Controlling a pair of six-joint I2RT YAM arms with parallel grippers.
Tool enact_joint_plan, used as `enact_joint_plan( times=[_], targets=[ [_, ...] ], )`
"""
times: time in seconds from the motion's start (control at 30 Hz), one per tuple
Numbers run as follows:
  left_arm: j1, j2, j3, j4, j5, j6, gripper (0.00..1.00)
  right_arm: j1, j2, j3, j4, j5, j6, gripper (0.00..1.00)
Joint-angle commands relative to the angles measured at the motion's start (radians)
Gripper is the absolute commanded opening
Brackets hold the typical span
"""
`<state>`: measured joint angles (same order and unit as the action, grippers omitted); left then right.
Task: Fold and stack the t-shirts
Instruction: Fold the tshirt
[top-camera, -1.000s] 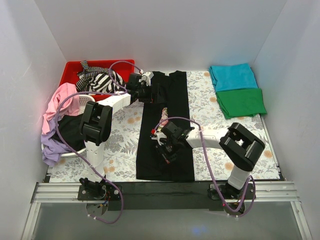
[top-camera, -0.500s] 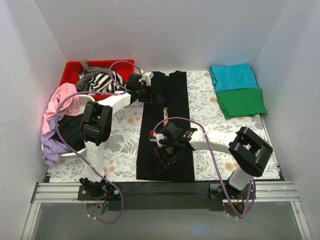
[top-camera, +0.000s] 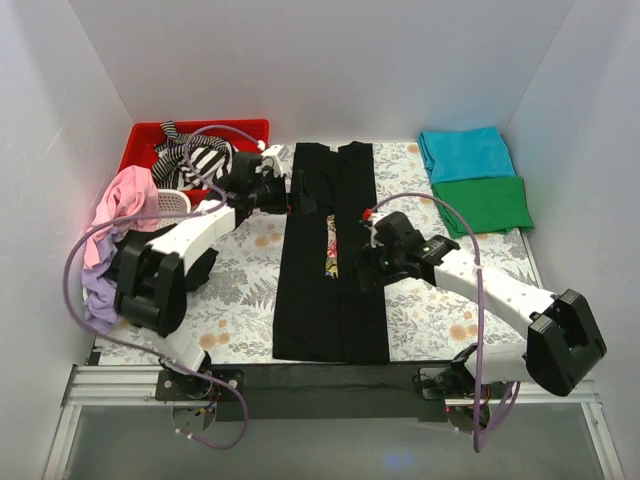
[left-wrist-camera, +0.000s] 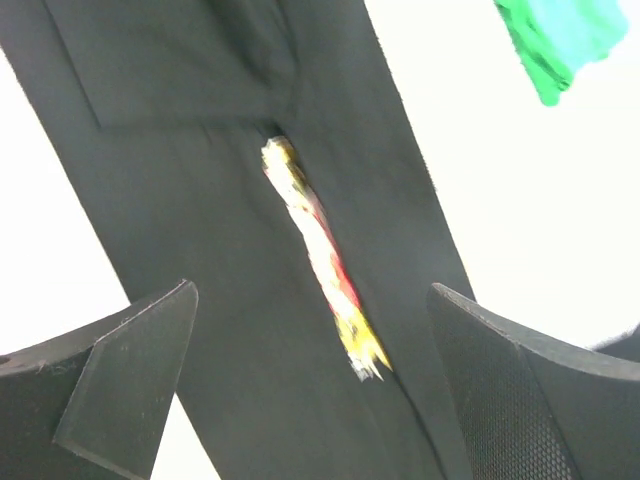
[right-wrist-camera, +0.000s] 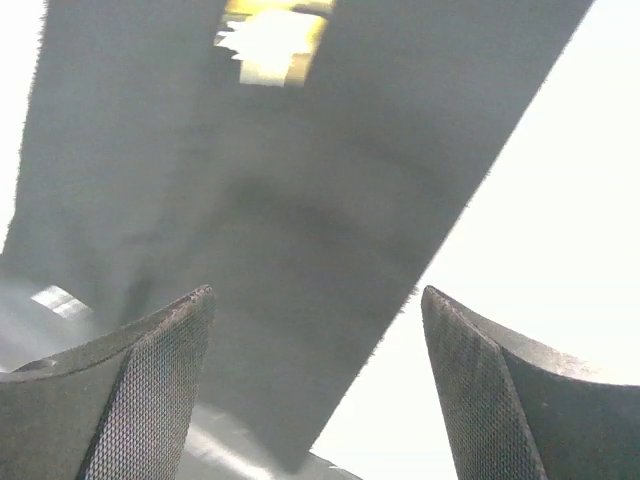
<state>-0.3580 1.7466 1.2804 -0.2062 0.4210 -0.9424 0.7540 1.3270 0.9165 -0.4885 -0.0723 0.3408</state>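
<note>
The black t-shirt (top-camera: 345, 300) lies flat in the middle of the table, folded into a long narrow strip, with a sliver of its coloured print (top-camera: 329, 247) showing along the centre seam. My left gripper (top-camera: 297, 193) hovers open at the strip's far left edge; its wrist view shows the black cloth (left-wrist-camera: 220, 200) and print (left-wrist-camera: 318, 255) below the open left gripper (left-wrist-camera: 310, 400). My right gripper (top-camera: 364, 272) is open over the strip's right edge. The right wrist view shows that edge of the black t-shirt (right-wrist-camera: 280, 220) under the open right gripper (right-wrist-camera: 315, 390), holding nothing.
Folded teal (top-camera: 465, 152) and green (top-camera: 483, 204) tees lie at the back right. A red bin (top-camera: 145, 138) at the back left holds the striped tee (top-camera: 195, 160). A white basket (top-camera: 172, 203) at the left carries pink (top-camera: 122, 198) and lilac (top-camera: 98, 295) tees.
My right gripper opened, released the black shirt and moved right and back to the strip's right edge. The left arm swung lower and leftward, its gripper staying near the shirt's top.
</note>
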Motion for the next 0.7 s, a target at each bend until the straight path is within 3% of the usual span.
enact_joint_plan(
  times=[0.0,0.17,0.4,0.47,0.67],
  targets=[
    [-0.013,-0.219,-0.136,-0.024,-0.030,-0.077,0.98,-0.079,-0.052,-0.096,-0.053,0.132,0.009,0.89],
    [-0.077,-0.410,-0.375,-0.071,-0.151,-0.188,0.98,-0.113,-0.176,-0.246,-0.024,0.141,0.119,0.92],
    [-0.212,-0.625,-0.590,-0.156,-0.266,-0.363,0.98,-0.113,-0.383,-0.470,0.051,-0.077,0.265,0.88],
    [-0.251,-0.689,-0.628,-0.167,-0.283,-0.415,0.98,-0.110,-0.463,-0.510,0.077,-0.118,0.286,0.82],
    [-0.332,-0.774,-0.699,-0.236,-0.366,-0.505,0.98,-0.101,-0.600,-0.597,0.083,-0.176,0.320,0.80]
  ],
)
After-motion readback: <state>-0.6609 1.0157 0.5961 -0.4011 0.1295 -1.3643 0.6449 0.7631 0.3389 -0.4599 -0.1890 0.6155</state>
